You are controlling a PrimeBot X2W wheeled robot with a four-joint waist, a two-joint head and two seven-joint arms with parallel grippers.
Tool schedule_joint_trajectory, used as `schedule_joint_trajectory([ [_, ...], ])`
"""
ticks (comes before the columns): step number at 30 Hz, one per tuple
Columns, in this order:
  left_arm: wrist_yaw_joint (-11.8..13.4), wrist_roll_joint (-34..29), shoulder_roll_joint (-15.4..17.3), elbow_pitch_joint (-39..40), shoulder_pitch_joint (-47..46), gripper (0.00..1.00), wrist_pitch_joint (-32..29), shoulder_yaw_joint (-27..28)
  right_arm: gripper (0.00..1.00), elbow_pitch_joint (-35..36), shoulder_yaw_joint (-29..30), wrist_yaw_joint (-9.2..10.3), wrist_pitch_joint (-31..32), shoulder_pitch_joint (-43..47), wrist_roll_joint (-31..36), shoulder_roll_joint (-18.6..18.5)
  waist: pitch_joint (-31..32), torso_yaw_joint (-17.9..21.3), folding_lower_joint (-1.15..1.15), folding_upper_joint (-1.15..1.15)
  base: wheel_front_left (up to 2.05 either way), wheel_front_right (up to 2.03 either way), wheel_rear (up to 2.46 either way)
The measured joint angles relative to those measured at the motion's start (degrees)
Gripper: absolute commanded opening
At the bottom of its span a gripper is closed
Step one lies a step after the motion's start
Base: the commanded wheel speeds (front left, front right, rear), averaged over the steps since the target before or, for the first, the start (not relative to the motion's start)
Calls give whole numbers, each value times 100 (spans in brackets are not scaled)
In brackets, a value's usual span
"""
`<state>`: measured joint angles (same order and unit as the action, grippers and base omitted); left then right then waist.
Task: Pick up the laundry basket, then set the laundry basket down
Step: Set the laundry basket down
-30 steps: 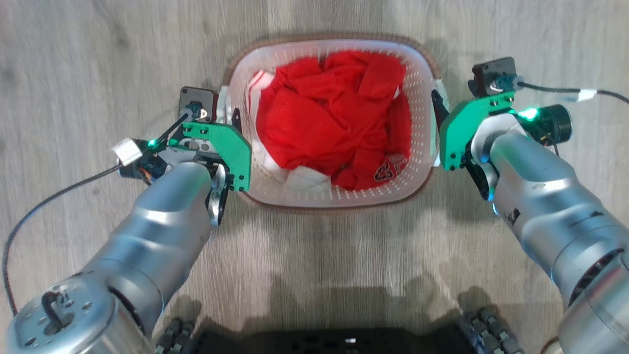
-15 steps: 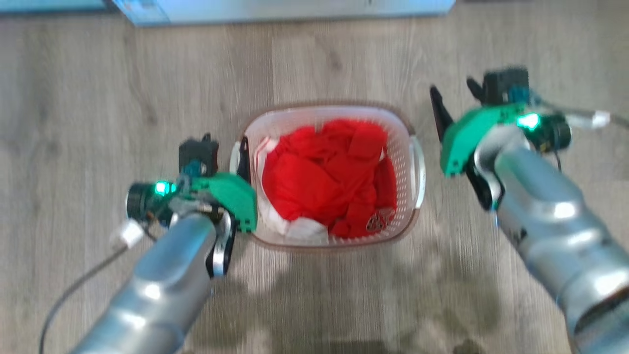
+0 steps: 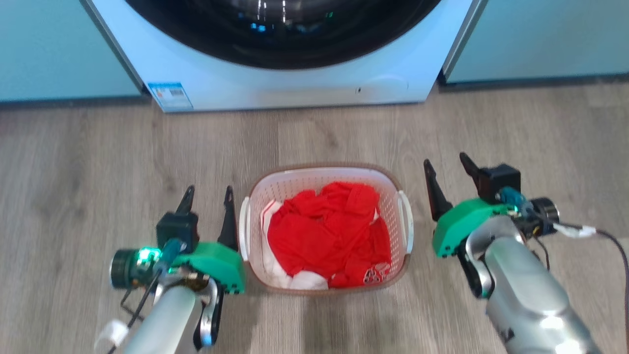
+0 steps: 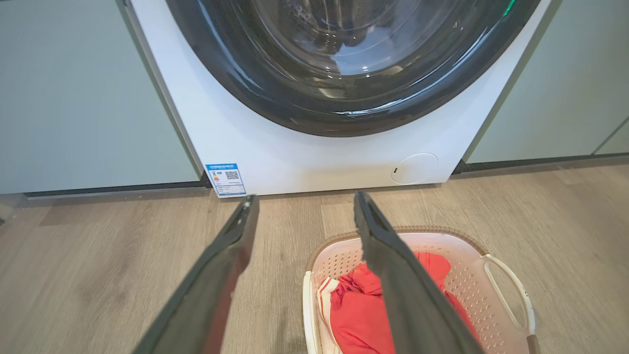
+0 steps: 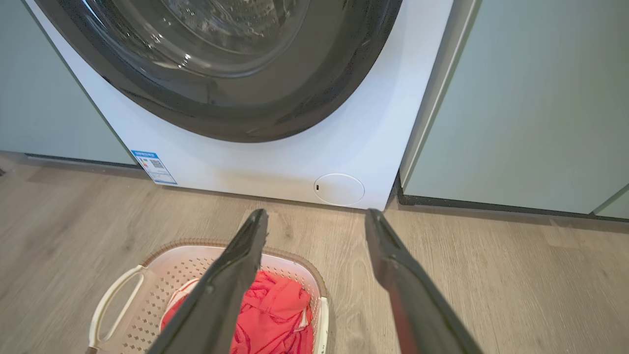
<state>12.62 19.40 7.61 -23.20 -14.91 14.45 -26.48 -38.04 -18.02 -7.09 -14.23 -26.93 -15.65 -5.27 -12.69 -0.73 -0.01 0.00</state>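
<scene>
Two silver forearms rose from the bottom corners of the head view, their green wrist housings flanking the laundry basket [image 3: 295, 183], which sat on the wood-look floor [image 3: 73, 162] at centre frame, below a white washing machine [image 3: 295, 83] that spanned the top edge. The left gripper [image 3: 209, 191], at lower left, pointed its two dark fingers toward the top of the frame and stood spread wide and empty, its inner finger just beside the basket's left-hand handle [image 3: 243, 221]. The right gripper [image 3: 444, 160], at mid right, was likewise parted and held nothing, standing near the opposite handle [image 3: 407, 221] without touching it. A heap of red clothes [image 3: 329, 231] with some white cloth filled the basket. The wrist views, looking along each pair of fingers, showed what the head view cut off: the washer's dark-ringed glass door [image 4: 344, 59], a small round cover [image 4: 415, 168] low on its front, and pale green cabinet fronts [image 5: 530, 98] on either side. The basket lay at lower right in the left wrist view and at lower left in the right wrist view. A blue label [image 3: 169, 95] marked the washer's lower left corner.
</scene>
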Motion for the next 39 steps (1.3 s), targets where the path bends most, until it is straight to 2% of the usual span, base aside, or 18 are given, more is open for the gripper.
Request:
schedule_joint_trajectory([
  [4, -99, -256, -24, 338, 444, 100, 0, 268, 100, 584, 204, 0, 0, 481, 175, 78, 290, 29, 0, 0, 0, 0, 0],
  [15, -158, -586, -52, 945, 1455, 100, 0, 882, 100, 1762, 710, 0, -1, 1693, 526, 157, 872, 189, 0, 0, 0, 0, 0],
  [30, -300, -833, -203, 1391, 2310, 100, 0, 1206, 100, 2610, 1068, 0, -1, 2703, 697, 210, 1376, 188, 0, 0, 0, 0, 0],
  [39, -354, -929, -233, 1510, 2551, 100, 0, 1378, 100, 2775, 1111, 0, -1, 2973, 693, 241, 1506, 235, 0, 0, 0, 0, 0],
])
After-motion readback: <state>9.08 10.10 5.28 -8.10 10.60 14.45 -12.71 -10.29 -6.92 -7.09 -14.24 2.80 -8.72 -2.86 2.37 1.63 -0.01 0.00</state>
